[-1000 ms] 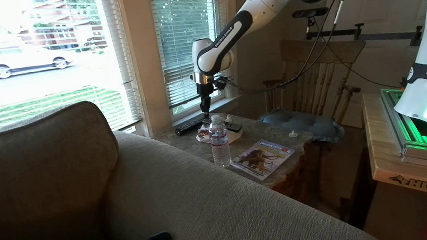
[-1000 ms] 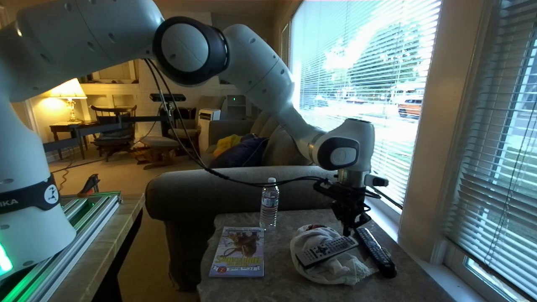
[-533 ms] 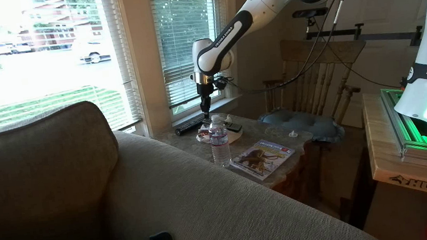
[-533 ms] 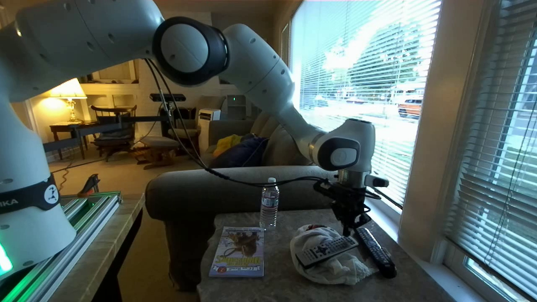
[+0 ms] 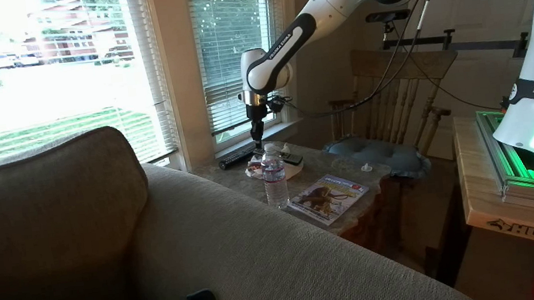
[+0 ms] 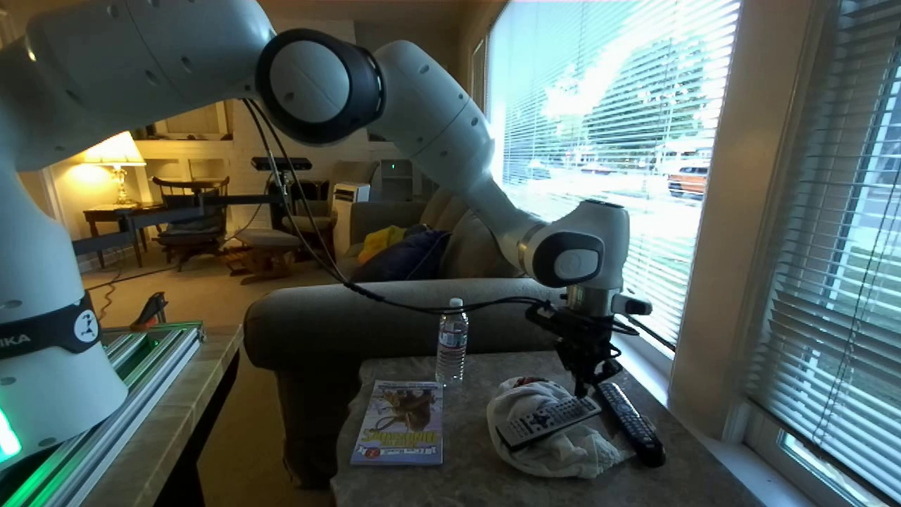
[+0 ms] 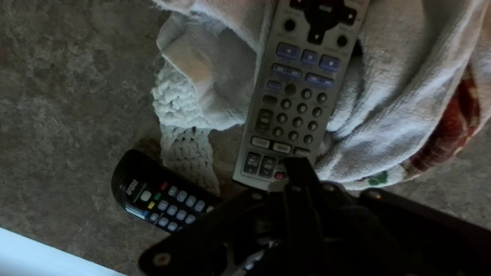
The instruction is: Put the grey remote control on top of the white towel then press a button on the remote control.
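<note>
- At the lower middle of the wrist view, the gripper (image 7: 299, 166) is standing with its jaws together, clamping nothing, its dark tip covering part of the lower end of the grey remote control (image 7: 293, 111).
- Just beside that tip, a red button (image 7: 280, 175) is showing; whether tip and keys are touching, these angles are not telling.
- Through the upper middle and right of the frame, the white towel (image 7: 399, 76) is lying rumpled beneath the grey remote control, which is resting buttons up, its lower end apparently jutting past the cloth.
- So the placing is looking done, and the pressing is seemingly in hand. The next move is calling for a short, straight push on one button, then a lift clear; the overhanging end is risking a dip under a hard push.
- Toward the lower left, a black remote (image 7: 165, 199) is lying on the table (image 7: 76, 96), close by the towel and seemingly not the target.
- Farther off, at the lower middle of an exterior view, a magazine (image 6: 399, 426) is lying flat and a water bottle (image 6: 451, 346) is standing upright, both away from the work, with a sofa (image 6: 317, 329) filling the space behind.
</note>
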`<action>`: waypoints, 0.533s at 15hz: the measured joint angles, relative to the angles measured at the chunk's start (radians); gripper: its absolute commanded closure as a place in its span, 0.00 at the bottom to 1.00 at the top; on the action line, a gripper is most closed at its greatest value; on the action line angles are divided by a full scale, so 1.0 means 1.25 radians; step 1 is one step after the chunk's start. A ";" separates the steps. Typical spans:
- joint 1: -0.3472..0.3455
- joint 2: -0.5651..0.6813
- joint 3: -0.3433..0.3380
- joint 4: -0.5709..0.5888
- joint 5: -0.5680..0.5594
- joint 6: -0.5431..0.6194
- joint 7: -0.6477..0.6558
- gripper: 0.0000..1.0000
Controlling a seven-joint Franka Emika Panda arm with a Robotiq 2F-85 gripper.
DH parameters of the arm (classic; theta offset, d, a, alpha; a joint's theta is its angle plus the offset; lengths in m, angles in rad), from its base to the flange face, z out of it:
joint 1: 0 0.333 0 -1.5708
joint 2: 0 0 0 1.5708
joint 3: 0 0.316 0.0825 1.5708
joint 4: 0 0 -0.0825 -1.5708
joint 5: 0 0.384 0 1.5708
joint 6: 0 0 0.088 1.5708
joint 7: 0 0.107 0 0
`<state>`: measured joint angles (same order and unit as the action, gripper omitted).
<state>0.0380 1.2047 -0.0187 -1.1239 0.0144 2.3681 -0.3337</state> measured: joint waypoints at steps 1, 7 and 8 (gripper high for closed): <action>-0.001 0.001 0.001 0.000 0.000 0.000 0.000 1.00; -0.007 0.009 0.005 0.000 0.000 0.017 0.000 1.00; -0.007 0.011 0.006 0.000 0.000 0.024 0.000 1.00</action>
<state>0.0289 1.2179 -0.0118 -1.1236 0.0144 2.3984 -0.3337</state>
